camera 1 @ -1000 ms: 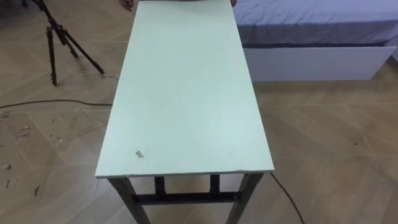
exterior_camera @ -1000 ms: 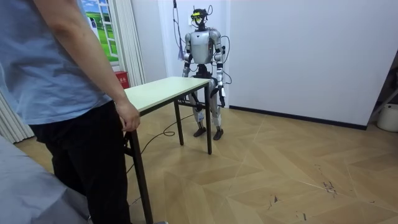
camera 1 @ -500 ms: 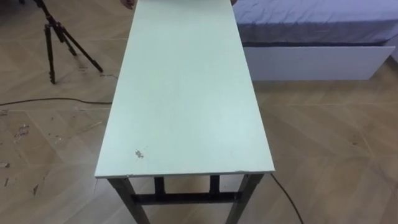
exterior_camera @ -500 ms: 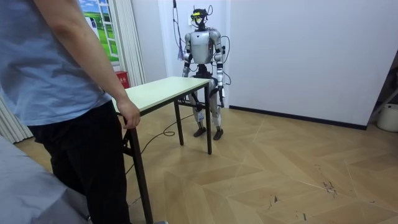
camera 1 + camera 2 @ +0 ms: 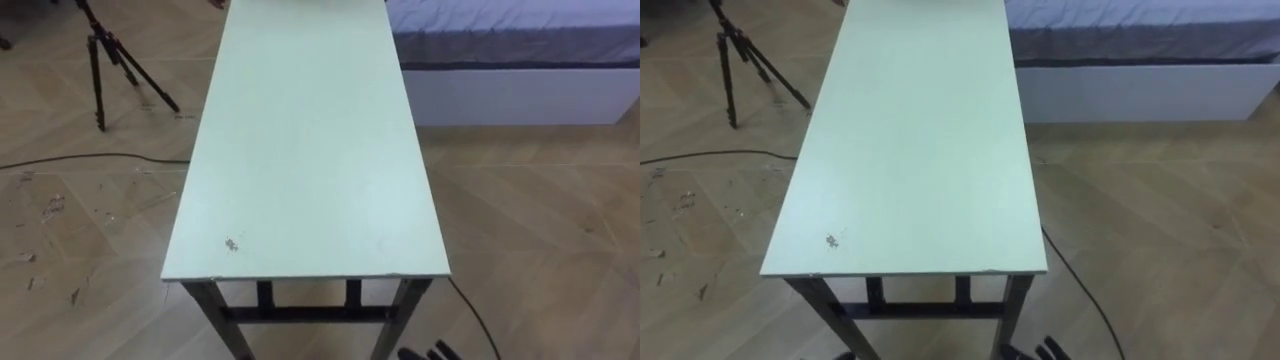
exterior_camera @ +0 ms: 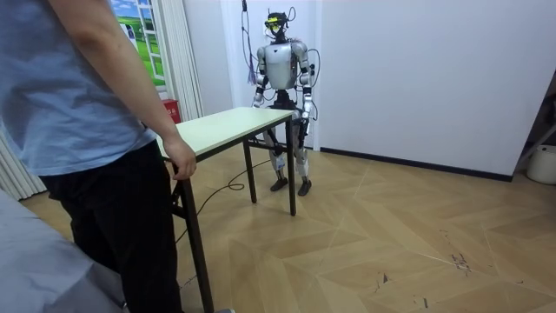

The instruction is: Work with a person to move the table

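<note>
The table (image 5: 305, 150) had a pale green top and dark legs. It stood on the wooden floor (image 5: 540, 240). In the eye views it ran up the middle of the frame, with one short end near the bottom edge and the other at the very top. There was a small dark mark on the top, near the lower left corner.

A black tripod (image 5: 120, 65) stood on the floor in the upper left. A bed (image 5: 510, 60) with a blue-grey cover and a white side lay in the upper right, just beside the far part of the table.

In the room view the robot stood up straight at the far short end of the table, near the white wall. A person (image 6: 78, 113) in a blue top stood at the left, at the near end. The person's hand (image 6: 180, 163) was on the near corner of the table.

The left robot hand (image 6: 306, 130) was held in front of the robot. The right robot hand (image 6: 260, 102) was close to the far end of the table. Both were too small to tell if the fingers were wide or curled.
</note>
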Robot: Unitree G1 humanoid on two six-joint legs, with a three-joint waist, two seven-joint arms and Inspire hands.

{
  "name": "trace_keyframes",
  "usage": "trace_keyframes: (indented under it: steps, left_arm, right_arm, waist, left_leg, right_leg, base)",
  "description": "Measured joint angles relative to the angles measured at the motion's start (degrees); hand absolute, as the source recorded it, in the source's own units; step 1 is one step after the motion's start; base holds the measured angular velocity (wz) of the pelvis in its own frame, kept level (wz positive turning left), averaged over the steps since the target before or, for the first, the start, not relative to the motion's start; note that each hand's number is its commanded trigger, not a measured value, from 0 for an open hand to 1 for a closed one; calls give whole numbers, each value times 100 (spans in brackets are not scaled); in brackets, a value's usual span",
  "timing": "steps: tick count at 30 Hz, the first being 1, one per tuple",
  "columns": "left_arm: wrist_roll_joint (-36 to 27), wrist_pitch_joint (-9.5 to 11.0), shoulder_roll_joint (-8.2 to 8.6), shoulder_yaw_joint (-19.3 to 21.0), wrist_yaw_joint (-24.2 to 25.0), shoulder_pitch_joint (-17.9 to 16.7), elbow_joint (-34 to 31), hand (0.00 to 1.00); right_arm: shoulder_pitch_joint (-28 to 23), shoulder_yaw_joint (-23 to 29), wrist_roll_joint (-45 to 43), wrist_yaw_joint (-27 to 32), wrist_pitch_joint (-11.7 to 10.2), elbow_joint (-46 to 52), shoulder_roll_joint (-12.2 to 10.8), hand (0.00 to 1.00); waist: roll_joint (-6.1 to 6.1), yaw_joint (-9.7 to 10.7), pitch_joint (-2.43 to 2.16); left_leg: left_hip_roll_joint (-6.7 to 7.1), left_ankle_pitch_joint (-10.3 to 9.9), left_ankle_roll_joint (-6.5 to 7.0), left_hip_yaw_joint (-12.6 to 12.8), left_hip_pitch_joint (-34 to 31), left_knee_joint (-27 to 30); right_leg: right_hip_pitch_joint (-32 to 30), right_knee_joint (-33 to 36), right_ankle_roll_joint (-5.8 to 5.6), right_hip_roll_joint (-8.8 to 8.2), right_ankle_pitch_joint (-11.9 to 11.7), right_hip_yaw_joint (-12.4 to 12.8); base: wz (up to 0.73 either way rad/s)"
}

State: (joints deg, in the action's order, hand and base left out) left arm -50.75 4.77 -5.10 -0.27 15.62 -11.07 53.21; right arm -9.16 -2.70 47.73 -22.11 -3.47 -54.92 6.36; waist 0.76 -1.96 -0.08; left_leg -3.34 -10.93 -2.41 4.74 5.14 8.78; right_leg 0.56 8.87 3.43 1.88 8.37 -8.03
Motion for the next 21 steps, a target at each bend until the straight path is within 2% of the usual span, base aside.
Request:
trace_keyframes:
  steps: [2,4,6,9,14,17,18,21]
  left_arm:
    - [-274,-3,-3,-175,122,-131,-315,0]
    - [-677,-15,-19,-435,135,-263,-628,0]
    - [-1173,-48,-15,-769,142,-289,-941,0]
    - [-1494,-167,-13,-1124,148,-308,-1447,0]
    - [-1966,-317,-63,-1531,154,-305,-2305,0]
    - [-2294,-368,-92,-1702,156,-301,-2689,0]
    - [-2519,-394,-127,-1775,154,-293,-2804,0]
    - [-2652,-444,-168,-1872,147,-253,-2983,0]
  right_arm:
    - [-163,-73,184,-58,44,317,-10,0]
    - [-381,-283,481,-61,78,767,-12,0]
    - [-579,-626,893,-74,132,1395,-27,0]
    - [-843,-908,1302,-90,296,2124,-6,0]
    - [-984,-1211,1715,-123,494,2639,137,0]
    - [-962,-1400,2057,-114,589,3109,263,0]
    - [-820,-1498,2279,-118,592,3232,261,0]
    - [-459,-1627,2426,-118,574,3283,224,0]
  waist:
    - [2,6,-19]
    - [-13,-14,-10]
    - [-53,-1,26]
    - [-89,1,51]
    - [-54,11,74]
    - [7,7,110]
    - [8,20,111]
    - [-15,55,122]
  left_leg:
    - [1,0,0,1,-54,-3]
    - [1,0,0,1,-42,-5]
    - [0,0,0,-11,-43,-6]
    - [3,-3,-2,-14,-46,-6]
    - [3,-9,-1,-3,-26,-6]
    - [2,-9,-2,24,-11,-9]
    - [-1,-8,-1,27,-10,-9]
    - [-2,-8,-1,21,8,-9]
  right_leg:
    - [-56,12,0,-1,0,3]
    - [-43,18,0,4,0,12]
    - [-47,19,0,6,0,11]
    - [-41,-3,0,3,0,18]
    - [-57,60,-1,8,0,100]
    - [-103,112,-1,12,0,151]
    - [-114,132,0,15,0,154]
    - [-110,173,7,16,9,155]
  base:
    - [-3]
    - [-8]
    - [-2]
    - [0]
    - [-7]
    - [-13]
    - [-8]
    - [5]
